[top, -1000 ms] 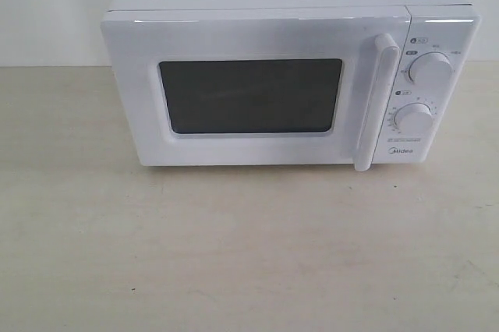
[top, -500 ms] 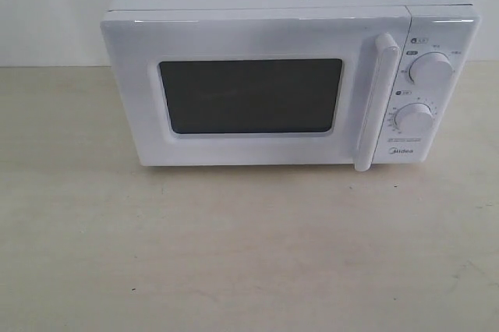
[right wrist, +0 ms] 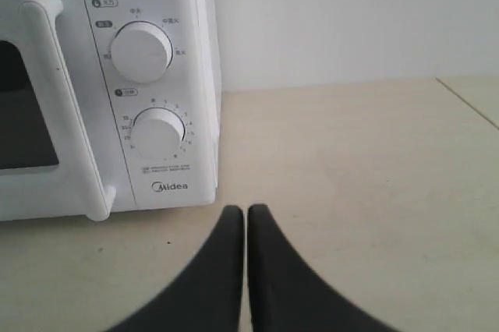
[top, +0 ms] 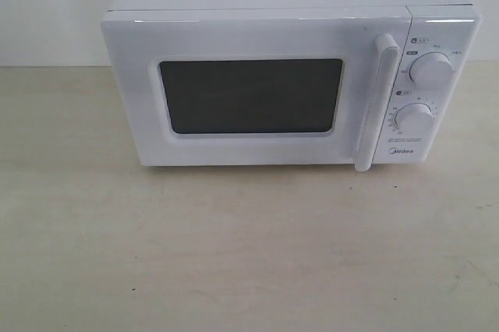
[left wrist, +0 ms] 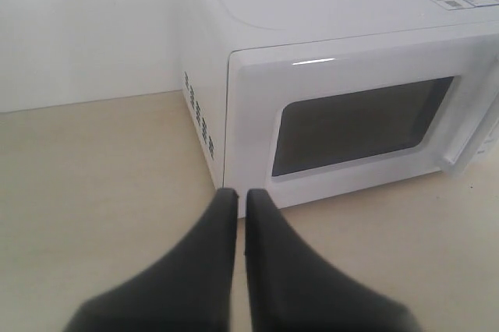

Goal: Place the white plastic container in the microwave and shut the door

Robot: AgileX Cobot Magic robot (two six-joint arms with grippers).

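Note:
The white microwave (top: 288, 28) stands at the back of the table with its door (top: 249, 94) shut and the tall white handle (top: 378, 102) beside two round dials (top: 431, 69). The white plastic container is out of view in every frame. Neither gripper shows in the exterior view. In the left wrist view my left gripper (left wrist: 235, 194) is shut and empty, hovering short of the microwave's (left wrist: 327, 44) left front corner. In the right wrist view my right gripper (right wrist: 239, 211) is shut and empty, in front of the dial panel's (right wrist: 144, 83) outer corner.
A pale wooden table top (top: 249, 246) spreads in front of the microwave. A white wall (top: 47, 5) runs behind it. Vent slots (left wrist: 199, 118) line the microwave's left side. A table edge (right wrist: 468, 102) shows off to the right of the right gripper.

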